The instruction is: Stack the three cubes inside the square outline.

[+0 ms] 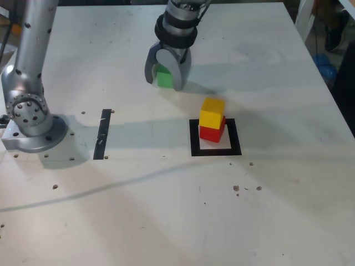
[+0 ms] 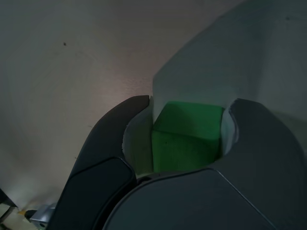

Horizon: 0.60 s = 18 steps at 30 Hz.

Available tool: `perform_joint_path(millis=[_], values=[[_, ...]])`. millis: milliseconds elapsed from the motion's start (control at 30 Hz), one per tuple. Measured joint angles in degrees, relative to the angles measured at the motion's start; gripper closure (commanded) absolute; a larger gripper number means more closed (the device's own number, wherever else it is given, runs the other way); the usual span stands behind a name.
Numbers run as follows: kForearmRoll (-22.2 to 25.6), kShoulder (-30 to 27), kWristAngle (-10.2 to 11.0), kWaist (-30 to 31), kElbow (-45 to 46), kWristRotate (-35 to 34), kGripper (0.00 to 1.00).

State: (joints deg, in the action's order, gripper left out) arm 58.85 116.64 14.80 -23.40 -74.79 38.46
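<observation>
No brand, label or writing can be read. The green cube (image 2: 187, 136) is pinched between the fingers of the claw (image 2: 186, 108). The yellow cube (image 1: 212, 113) is stacked on the red cube (image 1: 212, 132), which is set inside the black square outline (image 1: 235, 137).

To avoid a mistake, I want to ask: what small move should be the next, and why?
Probably lift straight up: the gripper has closed around the green cube, while the yellow cube already tops the red cube.
</observation>
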Motion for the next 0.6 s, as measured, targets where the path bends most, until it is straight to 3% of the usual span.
perform_joint_path(millis=[367, 500, 600], values=[[-0.19, -2.6, -3.01, 0.17, 0.67, 0.33, 0.67], [5.66, -5.55, -3.16, 3.72, -2.89, -2.81, 0.67], [11.28, -7.42, -1.81, 9.34, -8.4, -8.55, 0.67]])
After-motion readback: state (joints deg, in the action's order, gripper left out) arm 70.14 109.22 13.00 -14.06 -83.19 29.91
